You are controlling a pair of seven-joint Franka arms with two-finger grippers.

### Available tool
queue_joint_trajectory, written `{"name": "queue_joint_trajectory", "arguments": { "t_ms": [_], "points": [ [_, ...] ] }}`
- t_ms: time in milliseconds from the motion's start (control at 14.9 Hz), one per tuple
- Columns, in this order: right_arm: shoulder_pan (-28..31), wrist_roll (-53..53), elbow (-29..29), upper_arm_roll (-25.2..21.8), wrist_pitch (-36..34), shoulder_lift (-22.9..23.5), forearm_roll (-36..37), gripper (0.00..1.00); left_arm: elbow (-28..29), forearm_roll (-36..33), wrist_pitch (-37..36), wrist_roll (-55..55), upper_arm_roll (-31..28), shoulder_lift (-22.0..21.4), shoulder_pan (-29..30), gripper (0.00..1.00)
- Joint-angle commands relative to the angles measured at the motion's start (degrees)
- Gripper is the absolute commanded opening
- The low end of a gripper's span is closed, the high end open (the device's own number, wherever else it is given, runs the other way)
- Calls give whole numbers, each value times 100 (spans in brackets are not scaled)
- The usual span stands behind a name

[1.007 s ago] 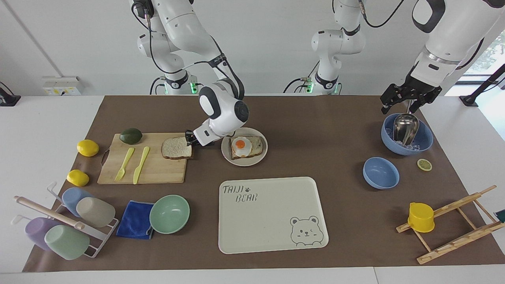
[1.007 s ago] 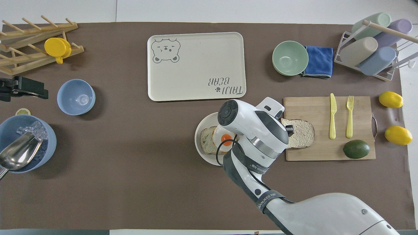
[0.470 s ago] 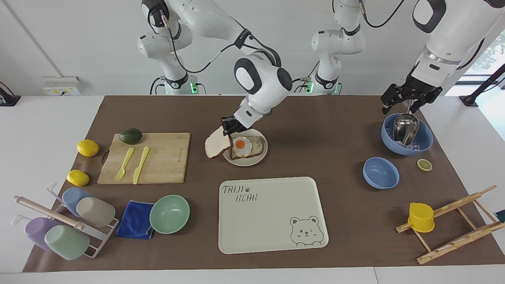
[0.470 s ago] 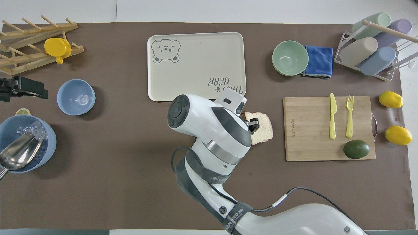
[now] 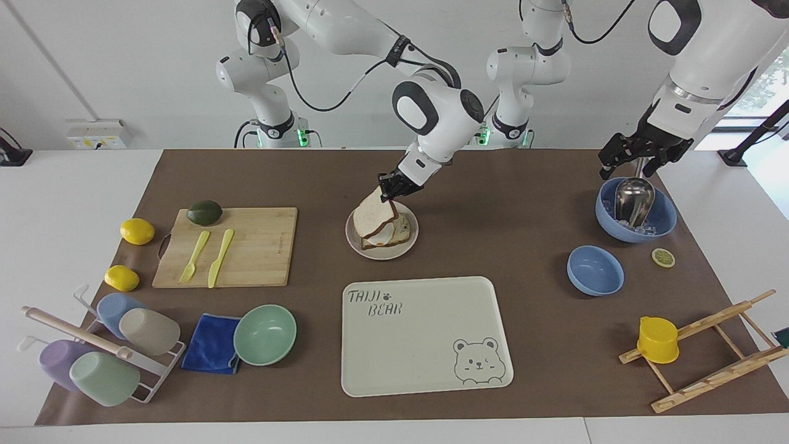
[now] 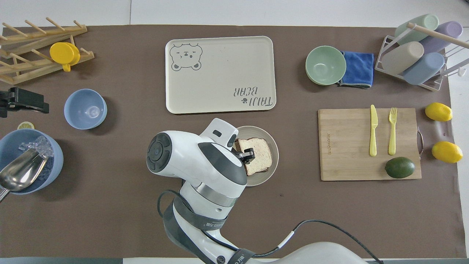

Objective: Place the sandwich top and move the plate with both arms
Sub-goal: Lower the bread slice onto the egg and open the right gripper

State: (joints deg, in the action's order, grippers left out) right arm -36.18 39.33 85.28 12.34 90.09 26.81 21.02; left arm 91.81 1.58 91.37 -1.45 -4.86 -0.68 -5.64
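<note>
1. Grips the sandwich top (image 5: 375, 217) with the right gripper (image 5: 394, 187), claw clamped on the slice's raised edge, over the plate (image 5: 409, 239).
2. Holds that slice tilted: high at the clamped edge, low at the other, which is down on the lower bread slice (image 5: 397, 233) lying in the plate; cannot tell how much of it touches.
3. Reaches in from six o'clock in the overhead view, with the right gripper (image 6: 247, 156) at nine o'clock of the sandwich top (image 6: 259, 160), all within the rim of the plate (image 6: 271, 167).
4. Waits with the left gripper (image 5: 638, 154) hanging over the blue bowl (image 5: 666, 225) of ice and its metal scoop (image 5: 632, 200), at the left arm's end of the table; that claw is apart.
5. Shows, in the overhead view, the bear tray (image 6: 220, 88) at twelve o'clock of the plate, farther from the robots.
6. Shows there too the cutting board (image 6: 344, 146) at three o'clock of the plate, toward the right arm's end, bearing a yellow knife (image 6: 373, 130), a yellow fork (image 6: 392, 130) and an avocado (image 6: 399, 167).
</note>
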Motion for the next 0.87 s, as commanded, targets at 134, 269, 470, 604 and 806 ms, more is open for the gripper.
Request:
{"name": "queue_joint_trajectory", "arguments": {
  "t_ms": [134,269,470,604,806],
  "points": [
    [190,83,-20,40,158,97,-124,0,232,-44,100,57,11,-178,141,100],
    [182,214,67,49,447,105,-151,0,232,-44,100,57,11,-178,159,100],
    [208,566,155,49,807,97,-607,0,232,-44,127,40,11,-178,159,100],
    [295,575,348,49,1124,88,-634,0,267,-44,135,31,11,-186,168,100],
    [410,540,419,49,1213,79,-739,0,381,-44,188,31,3,-239,168,100]
  ]
}}
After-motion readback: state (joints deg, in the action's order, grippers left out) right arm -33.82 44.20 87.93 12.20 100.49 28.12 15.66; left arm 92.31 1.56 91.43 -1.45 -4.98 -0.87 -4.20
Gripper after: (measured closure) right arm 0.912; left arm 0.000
